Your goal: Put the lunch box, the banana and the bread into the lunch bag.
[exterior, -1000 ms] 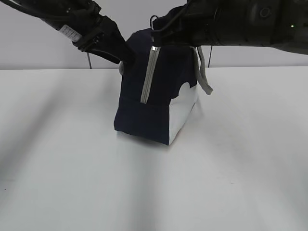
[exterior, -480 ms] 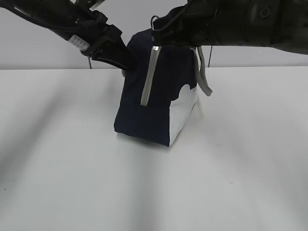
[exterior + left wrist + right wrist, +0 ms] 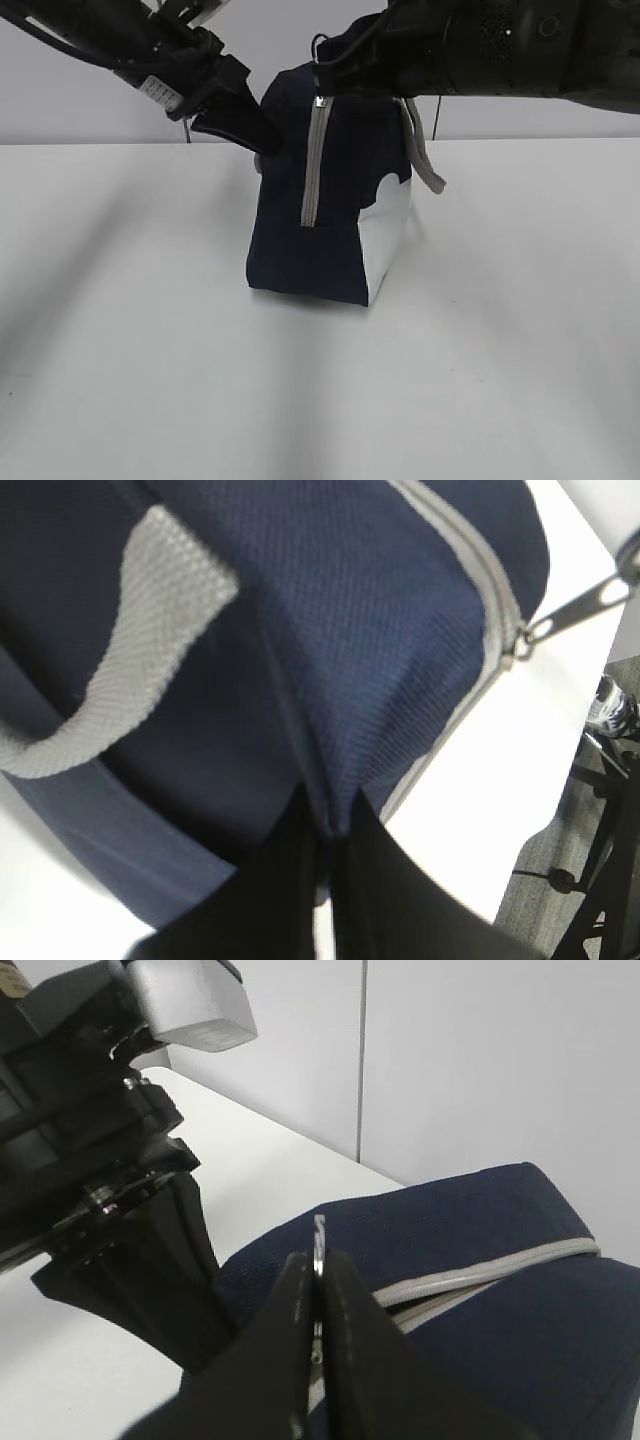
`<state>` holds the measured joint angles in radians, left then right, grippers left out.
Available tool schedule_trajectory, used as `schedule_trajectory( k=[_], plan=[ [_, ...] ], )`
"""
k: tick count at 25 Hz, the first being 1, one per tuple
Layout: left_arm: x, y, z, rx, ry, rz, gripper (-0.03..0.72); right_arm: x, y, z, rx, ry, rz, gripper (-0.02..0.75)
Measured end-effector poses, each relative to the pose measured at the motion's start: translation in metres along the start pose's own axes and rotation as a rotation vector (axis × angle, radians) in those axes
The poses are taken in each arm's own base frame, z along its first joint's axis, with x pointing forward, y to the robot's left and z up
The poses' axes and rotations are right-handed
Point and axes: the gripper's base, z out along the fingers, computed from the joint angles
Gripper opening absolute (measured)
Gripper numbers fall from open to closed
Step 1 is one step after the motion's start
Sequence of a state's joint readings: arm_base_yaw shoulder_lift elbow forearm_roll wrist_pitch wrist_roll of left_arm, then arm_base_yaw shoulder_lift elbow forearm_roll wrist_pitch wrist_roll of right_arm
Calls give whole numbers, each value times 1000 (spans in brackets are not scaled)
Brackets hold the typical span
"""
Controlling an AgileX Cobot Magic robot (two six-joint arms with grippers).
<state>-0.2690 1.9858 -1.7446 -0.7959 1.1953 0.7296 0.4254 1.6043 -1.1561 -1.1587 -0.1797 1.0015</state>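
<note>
A: A plain white table is seen under a pale, bare wall, and the lunch bag is stood upright on it, navy with a white lower panel at its right side. Nothing else is seen on the table around the bag.

B: Left of the bag, the left gripper is pressed in at the upper edge. In the left wrist view a fold of navy fabric is pinched between the closed fingers, below the grey handle.

A: And above the bag the right gripper is closed on the ring pull of the grey zipper. The zipper looks drawn shut down the visible face.

B: The lunch box, the banana and the bread are not to be seen anywhere; it cannot be told whether they are packed inside.

A: The step in hand is judged to be zipper work. It would be done well if the fabric pinch left of the zipper were kept taut against the pull, so the slider is run along the teeth and the bag is not dragged or tipped.

B: The pull should be kept in line with the track; a sideways tug may jam it.

A: Right of the bag a handle loop is left hanging, and the far table is seen bare. In the left wrist view, dark stand legs are glimpsed on a grey floor past the table edge.
</note>
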Motion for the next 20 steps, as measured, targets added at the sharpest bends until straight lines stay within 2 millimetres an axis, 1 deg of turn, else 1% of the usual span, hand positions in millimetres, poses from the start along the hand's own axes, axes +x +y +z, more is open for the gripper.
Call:
schedule_trajectory(
  k=[3, 8, 16, 20],
  plan=[
    [1, -1, -4, -22, 11, -17, 3, 0, 0, 0, 0, 0, 0, -16],
    [2, -1, -5, -33, 30, -61, 3, 0, 1, 0, -6, -3, 1, -16],
    [2, -2, -5, -31, 27, -65, 3, -9, -1, 0, -2, -24, -21, -16],
    [2, -2, -5, -30, 25, -65, 3, -9, -3, 0, 8, -21, -37, -16]
  ],
)
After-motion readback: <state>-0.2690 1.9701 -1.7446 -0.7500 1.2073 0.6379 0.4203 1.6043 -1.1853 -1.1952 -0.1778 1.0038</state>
